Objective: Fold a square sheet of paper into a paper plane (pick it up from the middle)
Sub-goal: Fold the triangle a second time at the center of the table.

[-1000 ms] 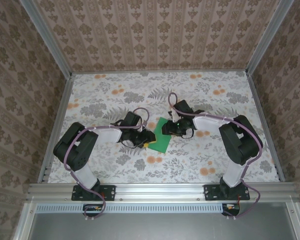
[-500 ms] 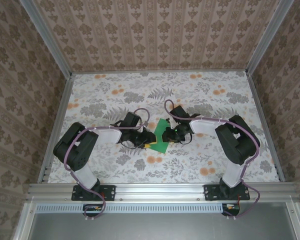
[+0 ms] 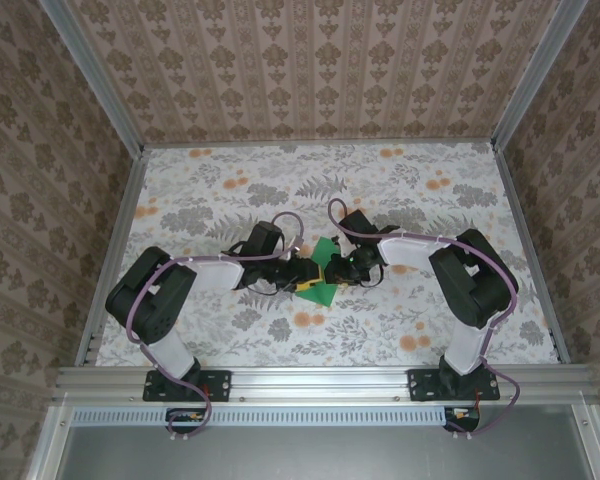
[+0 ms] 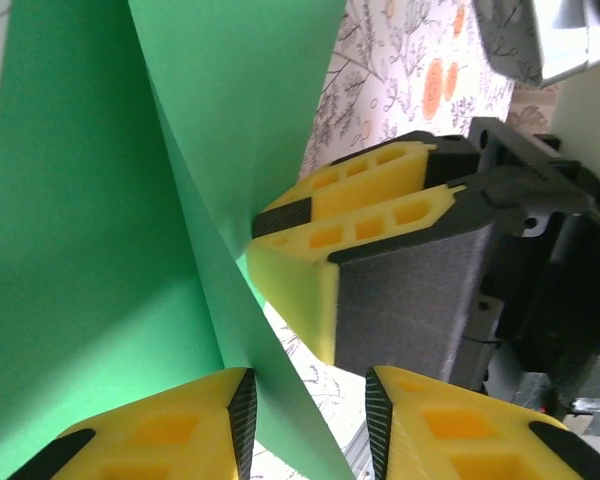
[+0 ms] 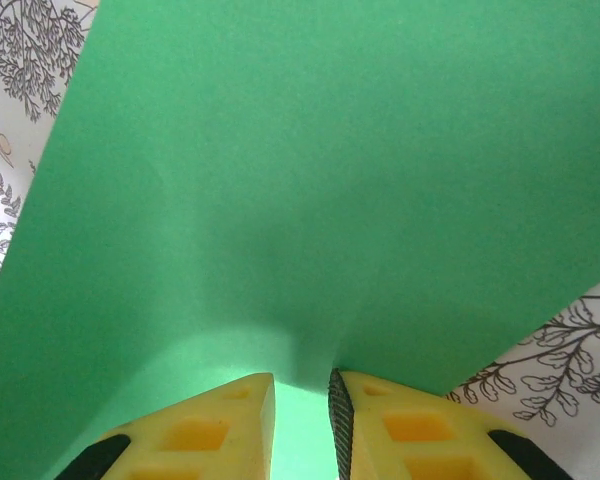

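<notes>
The right tool has slid in from 3 o'clock and pinches the square sheet of paper (left tool narrow, unclamped), so tugging could tear it.

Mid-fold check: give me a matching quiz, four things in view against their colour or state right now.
Things:
1. square sheet of paper
2. left gripper
3. right gripper
4. tablecloth

States:
A. jaws apart, a paper flap running between them
B. floral grey and orange
C. bright green, bent up between the arms
D. jaws nearly together, pinching the paper

Pairs: 1-C, 2-A, 3-D, 4-B
</notes>
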Tool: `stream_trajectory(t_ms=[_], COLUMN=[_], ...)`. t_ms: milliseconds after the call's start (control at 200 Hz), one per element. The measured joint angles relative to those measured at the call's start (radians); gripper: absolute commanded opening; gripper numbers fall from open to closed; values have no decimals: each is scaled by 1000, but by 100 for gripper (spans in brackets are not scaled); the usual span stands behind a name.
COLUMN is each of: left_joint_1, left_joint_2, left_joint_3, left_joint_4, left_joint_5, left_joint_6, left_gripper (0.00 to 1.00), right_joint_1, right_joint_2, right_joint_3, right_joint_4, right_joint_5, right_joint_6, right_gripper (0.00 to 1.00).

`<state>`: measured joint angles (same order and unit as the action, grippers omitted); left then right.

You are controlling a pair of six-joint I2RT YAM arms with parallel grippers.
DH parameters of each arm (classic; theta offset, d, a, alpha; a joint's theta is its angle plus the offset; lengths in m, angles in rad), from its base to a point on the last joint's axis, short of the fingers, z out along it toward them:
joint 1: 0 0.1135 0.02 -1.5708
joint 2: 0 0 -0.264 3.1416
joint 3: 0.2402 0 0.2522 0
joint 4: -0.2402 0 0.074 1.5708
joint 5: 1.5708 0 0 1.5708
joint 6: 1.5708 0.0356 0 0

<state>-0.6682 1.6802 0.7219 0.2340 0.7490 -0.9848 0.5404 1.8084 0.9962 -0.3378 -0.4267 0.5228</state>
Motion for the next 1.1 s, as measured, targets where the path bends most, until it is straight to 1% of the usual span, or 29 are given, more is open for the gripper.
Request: stream_trajectory(t_ms=[185, 305, 655, 730, 900, 1095], left_joint_1=[0, 0, 0, 0, 0, 0], left_joint_2=[12, 29, 49, 60, 79, 89], left_joint_3=[0, 0, 1, 2, 3, 3], left_joint_4=[40, 63, 113, 120, 122, 134], left_joint_5=[0, 1, 8, 11, 11, 11], left_joint_6=[-18, -32, -50, -56, -70, -71], left_gripper=[46, 50, 57, 56, 46, 46], right_joint_1=[-5, -9, -21, -27, -42, -70], right_joint_2=[0, -3, -8, -9, -37, -109], right_joint_3=[0, 0, -5, -7, -39, -89], right_joint_4=[1, 0, -2, -2, 13, 39], right_joint_5=[-4, -7, -8, -9, -9, -10], right_joint_6=[1, 2, 5, 6, 17, 38], right_gripper=[27, 27, 28, 28, 27, 28])
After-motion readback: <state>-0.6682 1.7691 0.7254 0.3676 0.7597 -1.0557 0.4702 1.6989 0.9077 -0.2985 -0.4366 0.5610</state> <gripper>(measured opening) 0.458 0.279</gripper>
